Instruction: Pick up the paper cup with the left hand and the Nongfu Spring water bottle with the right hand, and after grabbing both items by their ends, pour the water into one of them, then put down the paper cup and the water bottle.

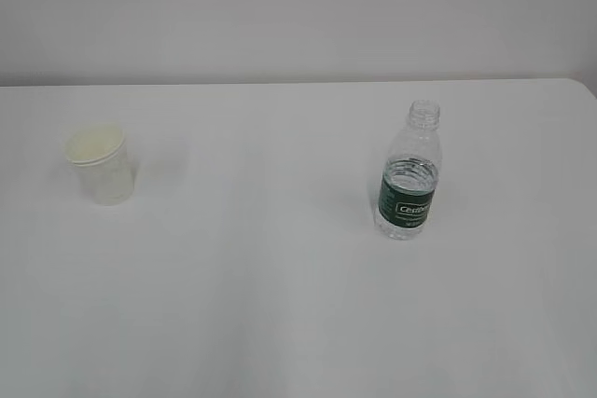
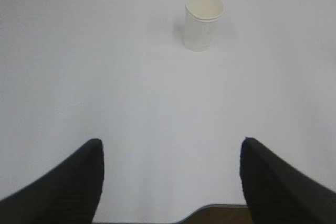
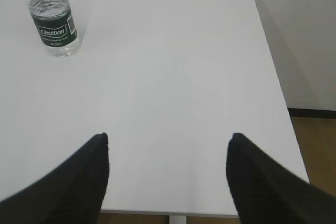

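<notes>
White paper, thin and light: the cup (image 1: 99, 164) stands upright at the left of the exterior frame on the worktop (image 1: 280, 305), mouth up. It will likely crush under a hard squeeze, so a gentle hold low on the wall seems safest. Its arm, the left hand (image 2: 170, 182), waits well short of it with jaws spread wide and empty. At right of centre stands the bottle (image 1: 409, 174), uncapped, water reaching above the green label. Clear ribbed plastic, probably slippery and springy; gripping the lower body should steady it. The right hand (image 3: 168, 177) sits well apart from it, jaws also spread and empty.
</notes>
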